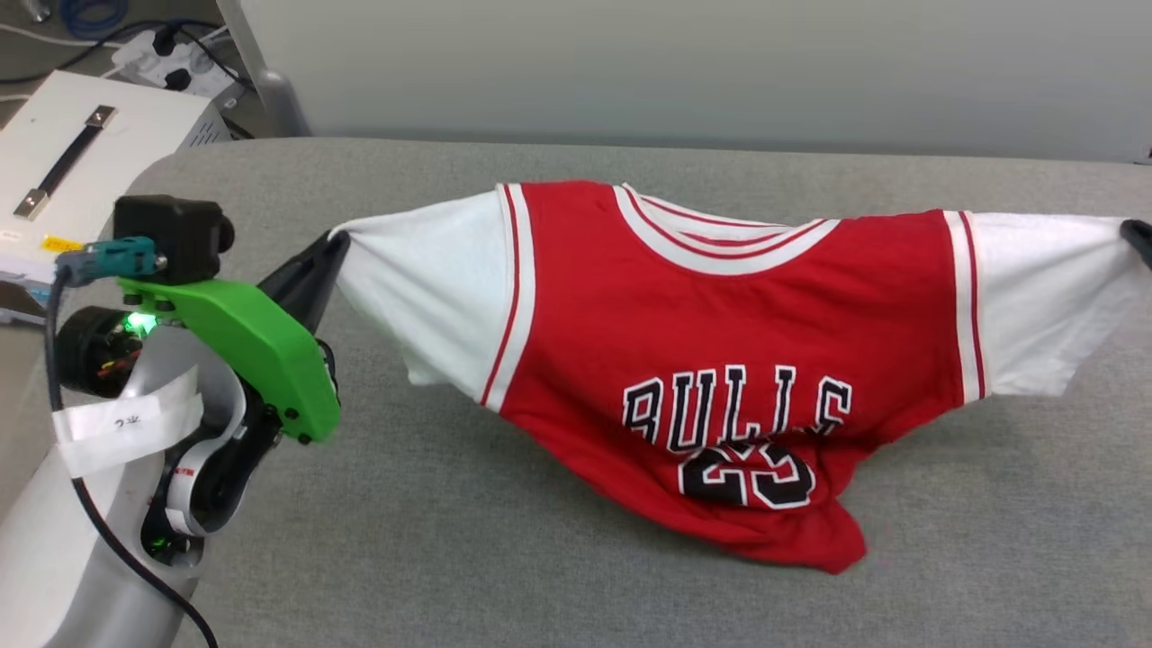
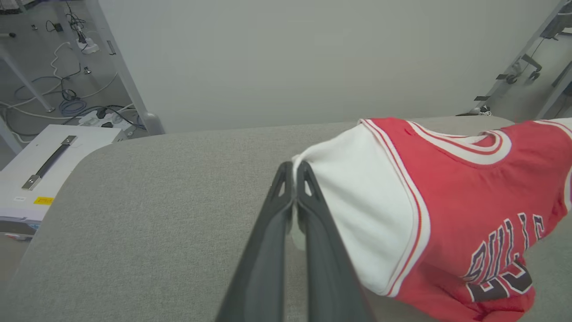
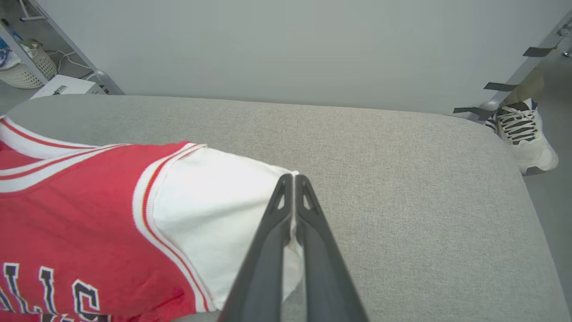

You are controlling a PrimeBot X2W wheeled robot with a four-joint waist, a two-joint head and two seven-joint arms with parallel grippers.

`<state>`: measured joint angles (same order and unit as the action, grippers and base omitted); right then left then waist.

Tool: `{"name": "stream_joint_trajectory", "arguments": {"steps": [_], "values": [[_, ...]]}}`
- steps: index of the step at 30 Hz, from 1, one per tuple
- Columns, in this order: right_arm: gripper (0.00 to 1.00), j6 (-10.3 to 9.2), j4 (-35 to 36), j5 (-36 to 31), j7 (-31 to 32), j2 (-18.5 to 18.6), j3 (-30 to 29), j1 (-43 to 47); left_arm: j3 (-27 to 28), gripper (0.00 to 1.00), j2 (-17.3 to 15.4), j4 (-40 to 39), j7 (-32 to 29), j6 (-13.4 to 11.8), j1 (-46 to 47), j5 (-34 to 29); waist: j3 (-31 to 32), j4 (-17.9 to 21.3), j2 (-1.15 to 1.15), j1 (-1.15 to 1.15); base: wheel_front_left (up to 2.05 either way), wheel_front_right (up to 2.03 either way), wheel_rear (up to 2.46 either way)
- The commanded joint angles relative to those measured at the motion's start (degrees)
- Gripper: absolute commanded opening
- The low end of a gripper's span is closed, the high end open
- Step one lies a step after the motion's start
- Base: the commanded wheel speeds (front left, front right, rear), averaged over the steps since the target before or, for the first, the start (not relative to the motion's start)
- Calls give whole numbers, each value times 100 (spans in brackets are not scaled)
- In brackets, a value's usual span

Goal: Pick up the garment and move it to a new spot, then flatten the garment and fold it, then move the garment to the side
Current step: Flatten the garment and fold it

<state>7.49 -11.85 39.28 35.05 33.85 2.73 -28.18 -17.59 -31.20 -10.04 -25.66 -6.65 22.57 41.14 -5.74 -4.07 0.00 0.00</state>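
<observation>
Grey fabric tabletop (image 1: 540, 558) before a pale wall (image 1: 630, 72) carries the hem of the jersey (image 1: 720, 342) in the head view, its top stretched between left tool (image 1: 335, 241) and right tool (image 1: 1136, 236); each wrist view, left then right, shows its tool pressed together, pinching a white sleeve.

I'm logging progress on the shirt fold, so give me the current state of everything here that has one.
jersey, unfolded, front showing, stretched out by both sleeves, lower part sagging crumpled onto the table
left gripper, jaws shut on the edge of one white sleeve
right gripper, jaws shut on the edge of the other white sleeve
</observation>
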Motion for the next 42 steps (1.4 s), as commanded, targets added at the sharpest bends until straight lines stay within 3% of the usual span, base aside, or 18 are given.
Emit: {"name": "stream_joint_trajectory", "arguments": {"steps": [1, 11, 19, 22, 24, 33, 37, 42], "values": [[0, 0, 149, 49, 2, 26, -119, 89, 91, 0, -56, -96, 89, -48, -64, -60, 229, 84, 0, 0, 0, 0, 0], [0, 0, 1112, -87, 270, -22, -851, -98, 656, 0, -299, -671, 504, -170, 203, -165, 180, 198, 0, 0, 0, 0, 0], [0, 0, 1186, -323, 313, -74, -999, -1105, 1110, 0, -557, -577, 759, -33, 1020, -172, -447, 259, 0, 0, 0, 0, 0], [0, 0, 963, -483, 143, -187, -1047, -1718, 1189, 0, -654, -305, 805, 128, 1571, -142, -833, 257, 0, 0, 0, 0, 0], [0, 0, 618, -748, -69, -271, -857, -2554, 1177, 0, -817, 185, 847, 358, 2411, -245, -1361, 264, 0, 0, 0, 0, 0], [0, 0, -463, -1501, -645, -459, -624, -4618, 908, 0, -947, 1624, 1067, 856, 4596, -651, -2482, 254, 0, 0, 0, 0, 0], [0, 0, -1108, -1872, -1100, -569, -637, -5595, 720, 0, -876, 2327, 1312, 1017, 5630, -925, -2859, 270, 0, 0, 0, 0, 0], [0, 0, -1926, -2169, -1655, -692, -609, -6614, 523, 0, -496, 3290, 1876, 1072, 6794, -1192, -3194, 218, 0, 0, 0, 0, 0]]}}
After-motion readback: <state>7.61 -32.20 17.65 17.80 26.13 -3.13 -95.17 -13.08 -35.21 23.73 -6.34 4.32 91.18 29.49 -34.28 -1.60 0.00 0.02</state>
